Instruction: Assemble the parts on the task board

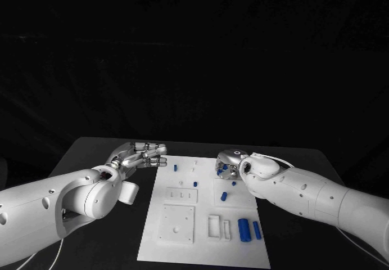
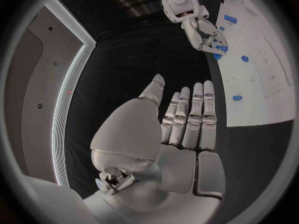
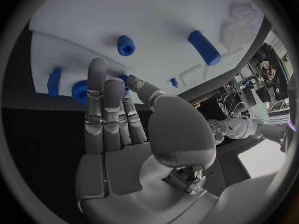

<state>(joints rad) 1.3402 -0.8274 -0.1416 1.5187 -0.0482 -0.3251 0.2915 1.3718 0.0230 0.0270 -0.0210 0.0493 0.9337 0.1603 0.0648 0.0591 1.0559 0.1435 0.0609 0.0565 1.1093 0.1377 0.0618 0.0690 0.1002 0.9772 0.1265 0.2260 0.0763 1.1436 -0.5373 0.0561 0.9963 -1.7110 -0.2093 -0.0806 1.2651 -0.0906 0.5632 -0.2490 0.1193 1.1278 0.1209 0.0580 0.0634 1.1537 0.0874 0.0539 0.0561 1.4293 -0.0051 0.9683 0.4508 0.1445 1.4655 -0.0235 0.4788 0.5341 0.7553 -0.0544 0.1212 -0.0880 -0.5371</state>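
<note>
The white task board (image 1: 203,247) lies in the middle of the black table. My right hand (image 1: 227,166) hangs over its far right part, fingers pointing down at the board. A small blue part (image 3: 124,78) sits between its thumb and a finger, and looks pinched. More blue parts (image 3: 126,45) (image 3: 205,48) lie on the board beyond the fingers. My left hand (image 1: 143,156) floats off the board's far left corner with straight fingers (image 2: 193,114) side by side and nothing in it. Two larger blue cylinders (image 1: 244,229) lie at the board's near right.
Small blue pegs (image 1: 224,196) (image 1: 197,183) (image 1: 177,167) are on the board's middle and far left. White raised blocks (image 1: 215,226) stand next to the cylinders. Bare black table (image 1: 97,152) runs on both sides of the board.
</note>
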